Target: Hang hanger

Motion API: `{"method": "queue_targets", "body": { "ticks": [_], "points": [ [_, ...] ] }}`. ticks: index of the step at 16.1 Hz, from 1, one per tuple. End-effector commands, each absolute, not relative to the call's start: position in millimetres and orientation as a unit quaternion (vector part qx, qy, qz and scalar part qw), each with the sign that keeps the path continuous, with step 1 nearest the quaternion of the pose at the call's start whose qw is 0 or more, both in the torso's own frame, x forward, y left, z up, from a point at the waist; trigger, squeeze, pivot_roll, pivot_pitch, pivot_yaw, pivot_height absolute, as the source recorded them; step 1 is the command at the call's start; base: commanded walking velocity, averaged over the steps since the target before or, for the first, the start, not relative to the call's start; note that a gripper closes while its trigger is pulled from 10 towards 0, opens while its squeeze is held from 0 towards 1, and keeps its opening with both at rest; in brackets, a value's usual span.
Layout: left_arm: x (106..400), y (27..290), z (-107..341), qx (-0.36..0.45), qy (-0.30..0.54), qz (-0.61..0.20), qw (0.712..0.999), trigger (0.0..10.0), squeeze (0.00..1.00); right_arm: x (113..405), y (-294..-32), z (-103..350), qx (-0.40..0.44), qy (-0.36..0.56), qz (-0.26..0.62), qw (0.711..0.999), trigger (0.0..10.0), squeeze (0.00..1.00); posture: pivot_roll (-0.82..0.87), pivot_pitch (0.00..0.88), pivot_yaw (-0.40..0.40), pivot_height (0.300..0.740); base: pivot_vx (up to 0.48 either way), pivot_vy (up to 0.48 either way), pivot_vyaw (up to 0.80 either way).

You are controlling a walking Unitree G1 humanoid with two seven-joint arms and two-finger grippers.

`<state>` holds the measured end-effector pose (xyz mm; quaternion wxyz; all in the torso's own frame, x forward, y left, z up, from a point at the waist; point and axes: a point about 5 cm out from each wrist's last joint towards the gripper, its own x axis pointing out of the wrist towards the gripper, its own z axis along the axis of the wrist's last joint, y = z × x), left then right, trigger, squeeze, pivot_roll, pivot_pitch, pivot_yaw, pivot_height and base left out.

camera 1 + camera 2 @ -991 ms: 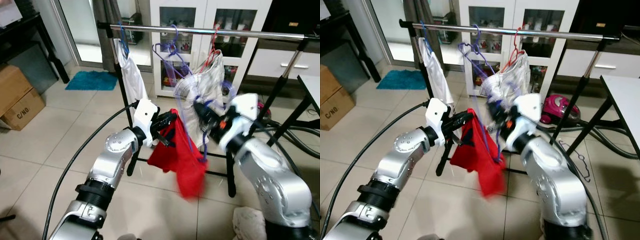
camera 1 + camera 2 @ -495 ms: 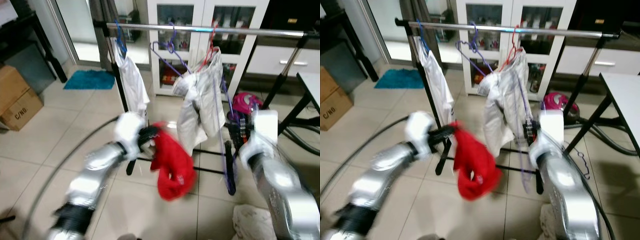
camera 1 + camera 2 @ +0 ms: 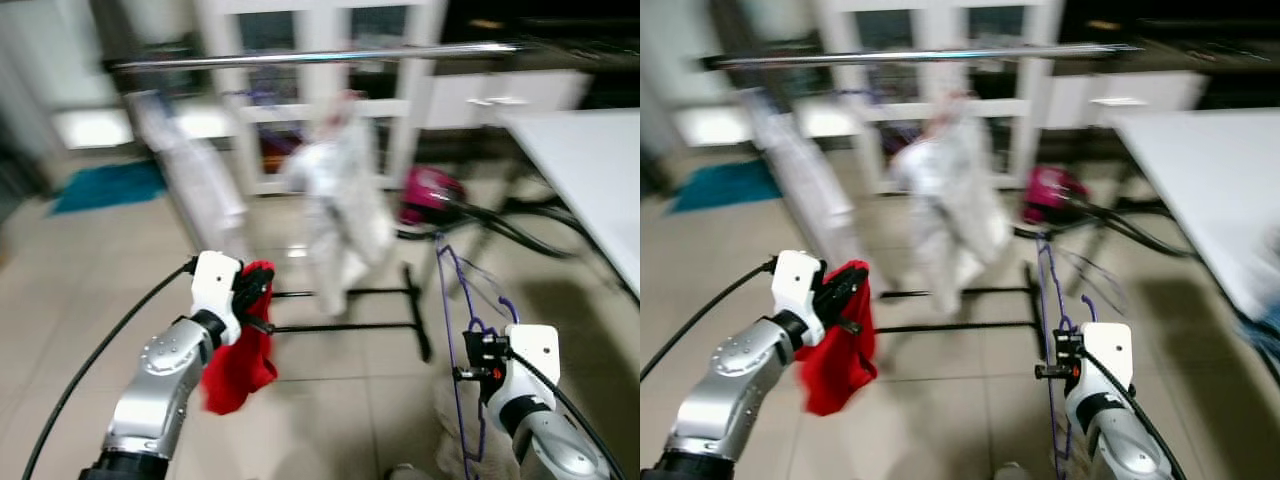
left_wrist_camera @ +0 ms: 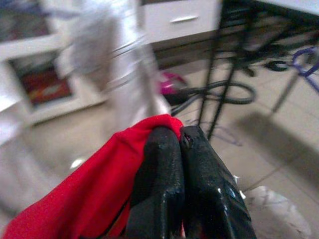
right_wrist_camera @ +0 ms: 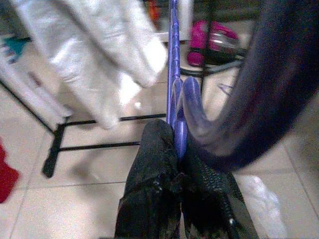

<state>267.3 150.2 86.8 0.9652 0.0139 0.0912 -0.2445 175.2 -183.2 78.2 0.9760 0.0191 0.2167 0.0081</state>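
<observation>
My left gripper (image 3: 255, 300) is shut on a red garment (image 3: 238, 365), which hangs below it over the floor. The left wrist view shows the fingers pressed together (image 4: 180, 135) on the red cloth (image 4: 89, 184). At the lower right, my right gripper (image 3: 472, 360) is shut on a thin purple hanger (image 3: 450, 300), held upright and well below the clothes rail (image 3: 320, 55). The right wrist view shows the hanger's wire (image 5: 173, 59) rising from between the closed fingers (image 5: 174, 132). A white garment (image 3: 335, 190) hangs from the rail. The background is blurred.
A white table (image 3: 590, 170) stands at the right. A pink vacuum (image 3: 430, 195) with its hose lies behind the rack's black base (image 3: 345, 325). Another pale garment (image 3: 195, 175) hangs at the rail's left end. A teal mat (image 3: 105, 185) lies far left.
The camera has swung right, so the rack has shifted left. My right gripper has dropped with the purple hanger, away from the rail. My left gripper keeps hold of the red garment.
</observation>
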Motion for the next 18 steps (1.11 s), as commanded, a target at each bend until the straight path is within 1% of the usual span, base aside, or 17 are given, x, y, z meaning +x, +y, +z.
{"method": "queue_targets", "body": {
  "ticks": [1,3,4,6,7,9,10,11,12,13,14,16,18],
  "points": [
    [265,150,83,0.027,0.097,-0.251,0.963,10.0,0.00,175,-179,85,0.028,0.198,0.013,0.980,10.0,0.00,-0.07,0.000,0.109,0.740,0.000,0.000,-0.80],
    [263,147,80,0.023,0.102,-0.252,0.962,10.0,0.00,172,-183,88,0.023,0.180,-0.012,0.983,10.0,0.00,-0.08,0.000,0.116,0.740,0.000,0.000,-0.80],
    [264,143,83,0.022,0.092,-0.258,0.961,10.0,0.00,173,-186,94,0.032,0.163,-0.027,0.986,10.0,0.00,-0.08,0.000,0.112,0.740,0.000,0.000,-0.80],
    [266,143,85,0.021,0.084,-0.255,0.963,10.0,0.00,178,-186,97,0.021,0.147,-0.029,0.988,10.0,0.00,-0.09,0.000,0.112,0.740,0.000,0.000,-0.80],
    [268,145,87,0.025,0.068,-0.230,0.970,10.0,0.00,184,-185,103,-0.012,0.132,-0.025,0.991,10.0,0.00,-0.08,0.000,0.108,0.740,0.000,0.000,-0.80],
    [266,145,94,0.015,0.047,-0.219,0.974,10.0,0.00,189,-184,107,-0.014,0.125,-0.015,0.992,10.0,0.00,-0.06,0.000,0.068,0.740,0.000,0.000,-0.80],
    [268,153,97,0.014,0.026,-0.184,0.982,10.0,0.00,195,-181,106,-0.020,0.125,0.002,0.992,10.0,0.00,-0.04,0.000,0.048,0.740,0.000,0.000,-0.80],
    [269,163,98,0.023,0.016,-0.139,0.990,10.0,0.00,200,-177,108,-0.019,0.116,0.010,0.993,10.0,0.00,-0.03,0.000,0.046,0.740,0.000,0.000,-0.80],
    [268,167,100,0.024,0.020,-0.128,0.991,10.0,0.00,203,-173,113,-0.007,0.103,0.021,0.994,10.0,0.00,-0.02,0.000,0.033,0.740,0.000,0.000,-0.80],
    [267,166,101,0.019,0.023,-0.137,0.990,10.0,0.00,203,-170,116,0.004,0.095,0.027,0.995,10.0,0.00,-0.02,0.000,0.026,0.740,0.000,0.000,-0.80],
    [262,162,106,0.000,0.031,-0.192,0.981,10.0,0.00,207,-168,114,-0.006,0.097,0.034,0.995,10.0,0.00,-0.01,0.000,0.008,0.740,0.000,0.000,-0.80],
    [261,160,108,0.002,0.027,-0.191,0.981,10.0,0.00,208,-166,112,-0.005,0.108,0.048,0.993,10.0,0.00,-0.01,0.000,0.007,0.740,0.000,0.000,-0.80],
    [259,152,116,-0.006,0.016,-0.197,0.980,10.0,0.00,205,-168,114,0.029,0.110,0.033,0.993,10.0,0.00,-0.01,0.000,0.001,0.740,0.000,0.000,-0.80]
  ]
}}
